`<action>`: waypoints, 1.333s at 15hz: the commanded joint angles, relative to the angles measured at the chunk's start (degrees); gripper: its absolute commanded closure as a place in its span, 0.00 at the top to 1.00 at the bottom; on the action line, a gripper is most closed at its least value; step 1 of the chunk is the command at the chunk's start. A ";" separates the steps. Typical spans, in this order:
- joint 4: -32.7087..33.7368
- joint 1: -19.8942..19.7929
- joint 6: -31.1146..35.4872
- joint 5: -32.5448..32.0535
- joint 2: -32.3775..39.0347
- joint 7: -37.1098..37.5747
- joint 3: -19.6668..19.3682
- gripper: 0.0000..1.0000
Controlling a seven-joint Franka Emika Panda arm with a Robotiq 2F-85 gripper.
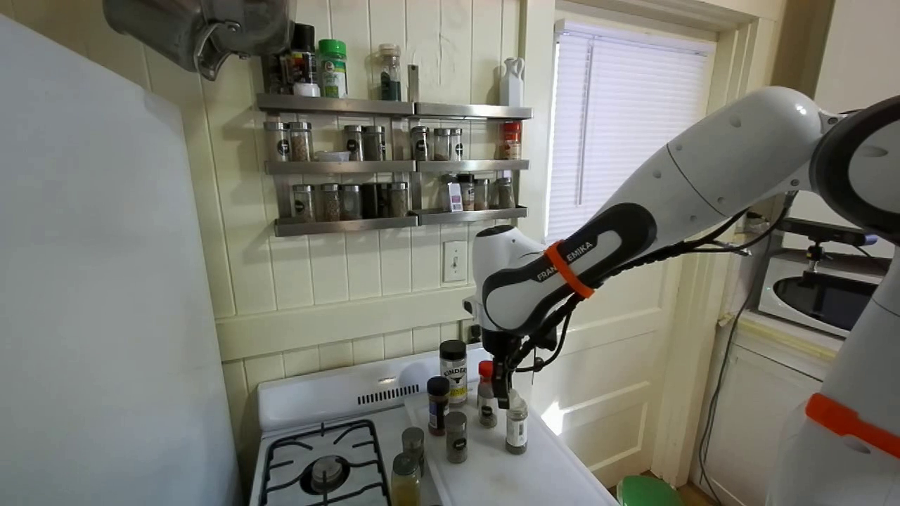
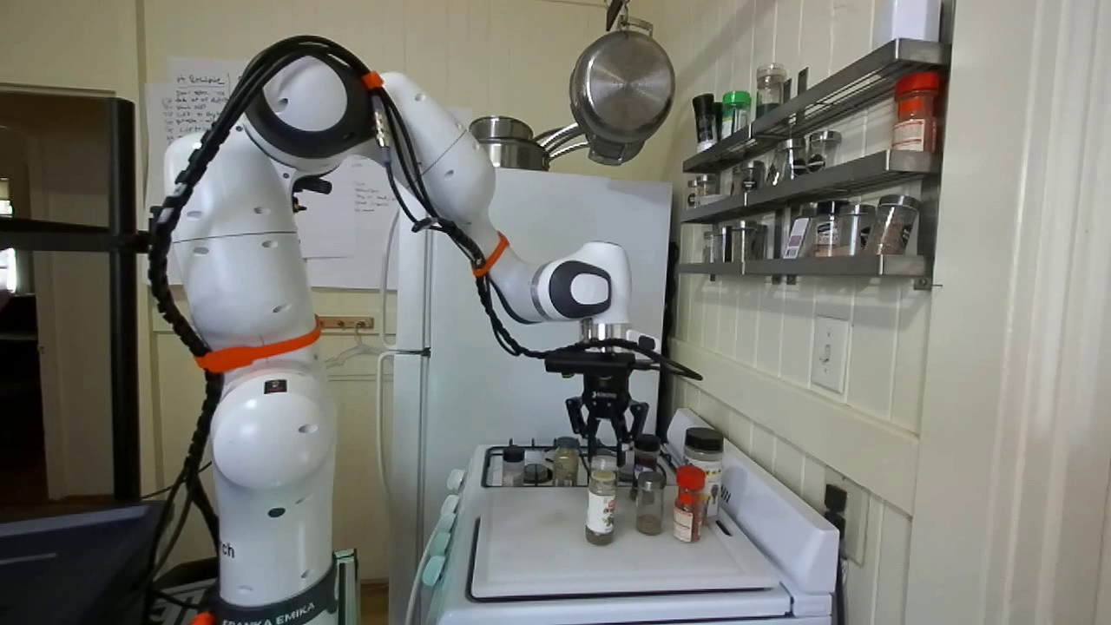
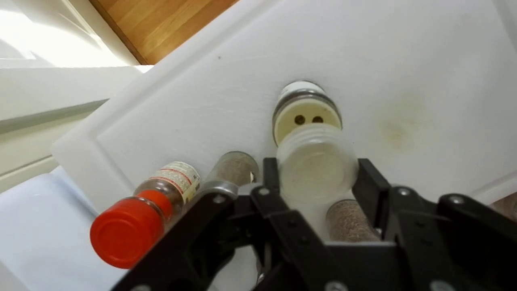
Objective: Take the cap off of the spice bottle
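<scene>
- Spice bottle [image 2: 600,516]: upright on the white board [image 3: 404,60] laid over the stove [image 2: 625,605]; below the gripper [image 3: 317,173], just under the fingertips. In the wrist view its upper end is partly behind the translucent cap [image 3: 311,161].
- State of the gripper: pointing down, fingers [image 3: 369,186] pinching the translucent cap, one on each side.
- Translucent cap: off the mouth. Cream shaker top [image 3: 307,109] shows two dark holes, bare; the cap overlaps the remainder in the wrist view. Whether the cap's rim touches the bottle: cannot tell. In an exterior view it reads only as a small pale shape between the fingertips.
- Nearest neighbour: grey-lidded jar [image 2: 649,508], upright on the board beside the bottle. A finger overlaps it in the wrist view; gap between the two cannot be judged.
- Red-capped bottle [image 3: 127,232]: upright on the board, near, on the wall side of the spice bottle.
- Dark-capped bottle [image 1: 438,411] and tall KINDER bottle [image 1: 454,376]: both upright, the tall one close to the stove's back panel [image 1: 323,400].
- Two more jars [image 1: 406,485]: over toward the burner [image 1: 325,471], well apart from the spice bottle.
- Wall shelves [image 1: 344,225] carry rows of spice jars [image 1: 330,202], above and well apart from the gripper.
</scene>
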 commanded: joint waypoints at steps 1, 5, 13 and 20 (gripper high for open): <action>0.81 0.62 -0.33 0.95 -0.11 -0.73 0.75 0.36; 1.42 2.01 -0.79 1.22 -0.31 -1.20 2.30 0.30; -0.54 6.09 0.45 5.26 -0.81 -3.69 5.00 0.24; -7.90 5.80 1.14 5.76 -3.64 9.93 7.29 0.24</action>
